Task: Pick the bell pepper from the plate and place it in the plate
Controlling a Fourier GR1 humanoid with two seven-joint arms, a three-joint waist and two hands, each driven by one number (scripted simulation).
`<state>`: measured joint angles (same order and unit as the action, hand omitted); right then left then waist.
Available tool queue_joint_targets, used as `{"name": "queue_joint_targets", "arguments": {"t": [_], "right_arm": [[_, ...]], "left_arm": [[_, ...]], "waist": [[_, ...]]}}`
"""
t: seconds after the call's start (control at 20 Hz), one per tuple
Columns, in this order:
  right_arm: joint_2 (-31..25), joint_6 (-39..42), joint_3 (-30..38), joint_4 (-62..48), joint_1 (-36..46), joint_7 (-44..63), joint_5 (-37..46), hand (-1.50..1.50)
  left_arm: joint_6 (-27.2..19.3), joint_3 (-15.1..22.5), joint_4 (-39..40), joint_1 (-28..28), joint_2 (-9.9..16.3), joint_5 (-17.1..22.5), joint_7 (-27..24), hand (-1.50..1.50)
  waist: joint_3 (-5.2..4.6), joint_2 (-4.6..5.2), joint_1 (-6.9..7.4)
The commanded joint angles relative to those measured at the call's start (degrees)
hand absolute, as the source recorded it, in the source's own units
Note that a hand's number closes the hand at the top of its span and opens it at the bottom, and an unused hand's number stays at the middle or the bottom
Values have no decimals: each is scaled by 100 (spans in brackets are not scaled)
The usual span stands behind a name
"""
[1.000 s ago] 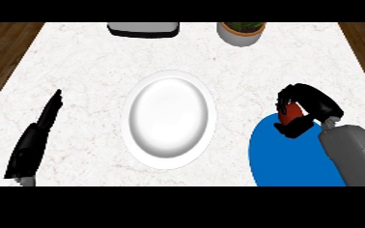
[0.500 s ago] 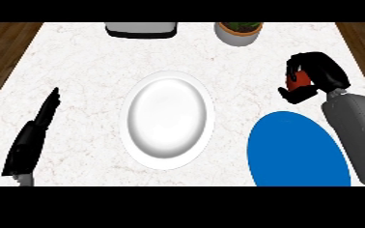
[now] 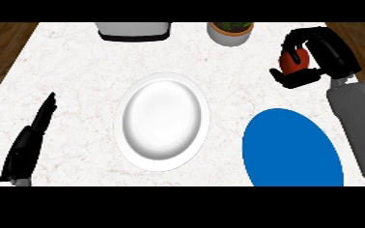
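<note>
Left hand (image 3: 32, 137) rests at the lower left edge of the counter (image 3: 78, 77), fingers straight and relaxed, pointing away, holding nothing; same pose as before. Blue plate (image 3: 292, 149) lies at the lower right, nothing on it. White plate (image 3: 162, 121) sits mid-counter, bare. Right forearm comes up along the right edge past the blue plate, and the right hand (image 3: 321, 53) is at the upper right, fingers and thumb curled round the red pepper (image 3: 292, 62), which shows only partly between them. Pepper sits in the hand beyond the blue plate's far rim, well apart from the white plate. Versus a second ago: the hand with the pepper was right over the blue plate's far edge; now it is farther away and more to the right, clear of that plate. Far edge: a grey appliance (image 3: 134, 30) and a potted plant (image 3: 230, 32).
</note>
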<state>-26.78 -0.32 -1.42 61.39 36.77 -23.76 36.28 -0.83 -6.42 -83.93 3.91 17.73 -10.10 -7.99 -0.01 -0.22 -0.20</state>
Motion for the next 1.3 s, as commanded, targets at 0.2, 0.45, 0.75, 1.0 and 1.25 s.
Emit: {"name": "queue_joint_targets", "arguments": {"t": [0.2, 0.45, 0.75, 1.0, 1.25], "right_arm": [[378, 1125, -292, 2292, -520, 548, -699, 150], [1138, 1382, -815, 3205, -405, 1825, -617, 150], [2065, 1484, -1328, 2964, 192, 2967, -274, 150], [2650, 1316, -1852, 2012, 551, 3149, 275, 150], [2669, 580, -2733, 956, 734, 3237, -66, 150]], "left_arm": [[107, -153, -304, 140, 98, 41, 192, 0], [-4, 6, -304, -53, -119, -116, 328, 0], [121, -89, -166, 271, -143, -86, -122, 0], [73, -24, -155, -46, -237, -180, 162, 0], [329, -237, 32, -397, 6, -31, 257, 0]], "waist": [[-1, -19, -39], [-1, -3, -7], [-2, 11, 63], [-1, 30, 95], [-1, 39, 129]]}}
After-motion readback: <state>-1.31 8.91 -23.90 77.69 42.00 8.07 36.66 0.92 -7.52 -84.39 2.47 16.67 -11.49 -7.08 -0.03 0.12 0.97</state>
